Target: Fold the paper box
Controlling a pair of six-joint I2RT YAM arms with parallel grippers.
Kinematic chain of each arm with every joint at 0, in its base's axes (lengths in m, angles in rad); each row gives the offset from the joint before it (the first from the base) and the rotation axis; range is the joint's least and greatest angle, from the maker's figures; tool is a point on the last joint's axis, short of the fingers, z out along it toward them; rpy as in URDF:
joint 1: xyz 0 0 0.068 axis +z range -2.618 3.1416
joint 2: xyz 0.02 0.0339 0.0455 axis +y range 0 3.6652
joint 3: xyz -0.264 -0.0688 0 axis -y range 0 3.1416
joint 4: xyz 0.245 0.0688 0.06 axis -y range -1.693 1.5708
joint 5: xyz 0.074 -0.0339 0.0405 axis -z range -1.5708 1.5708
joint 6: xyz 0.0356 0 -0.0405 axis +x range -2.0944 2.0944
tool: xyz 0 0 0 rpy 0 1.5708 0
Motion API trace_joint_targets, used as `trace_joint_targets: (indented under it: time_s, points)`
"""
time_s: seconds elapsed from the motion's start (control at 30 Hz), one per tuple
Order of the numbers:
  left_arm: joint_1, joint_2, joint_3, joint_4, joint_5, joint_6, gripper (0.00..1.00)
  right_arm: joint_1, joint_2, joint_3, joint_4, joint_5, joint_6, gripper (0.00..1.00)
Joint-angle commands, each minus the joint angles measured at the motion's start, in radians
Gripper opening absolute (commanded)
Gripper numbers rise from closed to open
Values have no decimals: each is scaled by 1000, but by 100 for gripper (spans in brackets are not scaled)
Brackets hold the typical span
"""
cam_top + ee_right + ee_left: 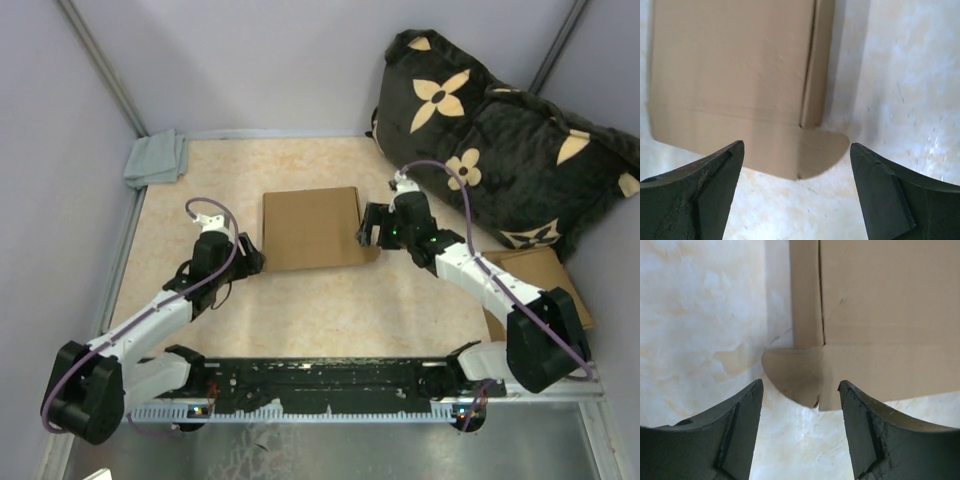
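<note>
Plain brown paper box (312, 229), lid down but front flap untucked, flat mid-table, rounded tabs protruding at near corners.

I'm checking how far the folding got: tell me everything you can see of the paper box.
The paper box is plain brown unprinted cardboard, lid down but front flap not yet tucked in, lying flat on the table. A rounded tab sticks out at each near corner. The left end effector and right end effector stand open at those corners, gripping nothing.
</note>
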Motion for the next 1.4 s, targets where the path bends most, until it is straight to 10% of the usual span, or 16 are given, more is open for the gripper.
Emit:
trace_joint_targets:
  time_s: [0.0, 1.37]
  points:
    - [-1, 18, -3, 42, 78, 31, 69, 32, 7, -64, -5, -30, -2, 88]
    - [-3, 37, 45, 29, 330, 80, 58, 134, 84, -10, 16, -164, -63, 78]
